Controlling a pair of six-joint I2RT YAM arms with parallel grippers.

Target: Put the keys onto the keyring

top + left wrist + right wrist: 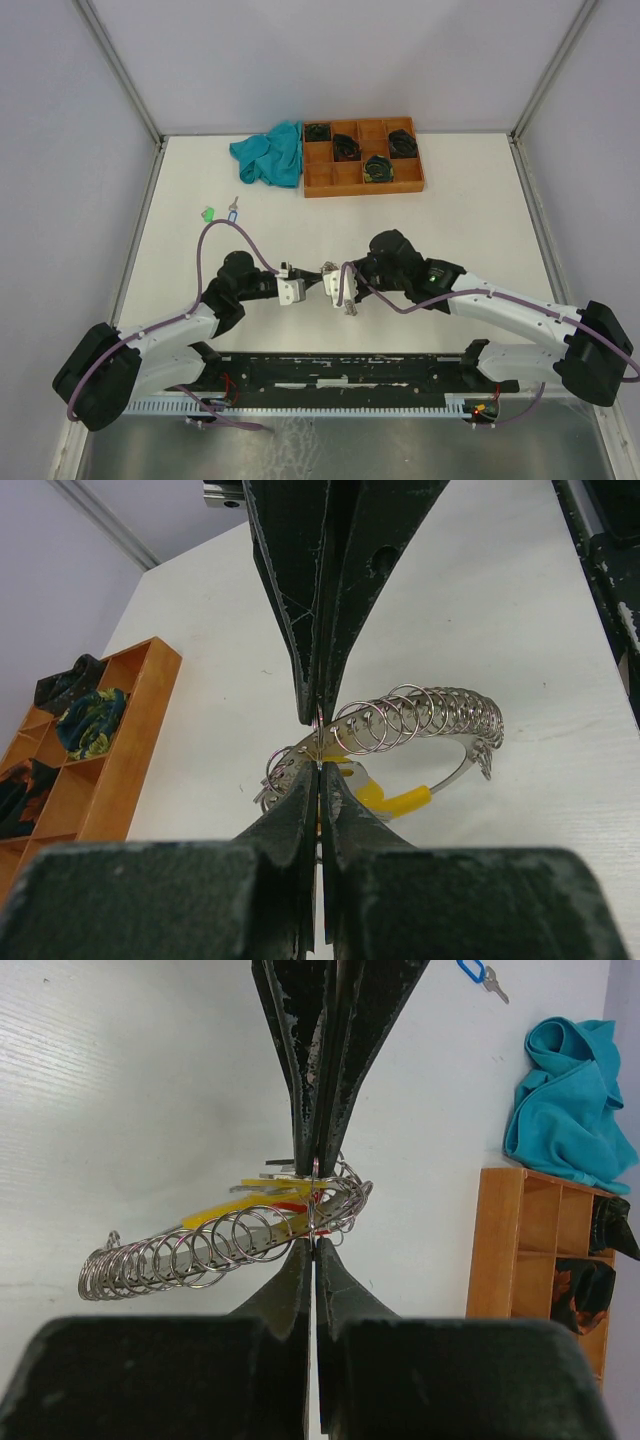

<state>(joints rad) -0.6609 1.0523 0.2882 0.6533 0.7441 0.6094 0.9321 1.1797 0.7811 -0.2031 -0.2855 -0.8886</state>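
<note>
The keyring (425, 715), a curved metal band strung with several small split rings and a yellow segment (397, 799), hangs above the table between both arms. My left gripper (319, 743) is shut on a small thin ring. My right gripper (314, 1208) is shut on a small split ring at the same spot, where yellow and red key tags (250, 1200) hang. In the top view the two grippers (300, 286) (335, 284) meet at the table's middle. A green-tagged key (207, 213) and a blue-tagged key (233, 210) lie loose on the table at far left.
An orange-brown compartment tray (345, 178) with black coiled bundles stands at the back. A crumpled teal cloth (270, 152) lies to its left. Grey walls enclose the white table on three sides.
</note>
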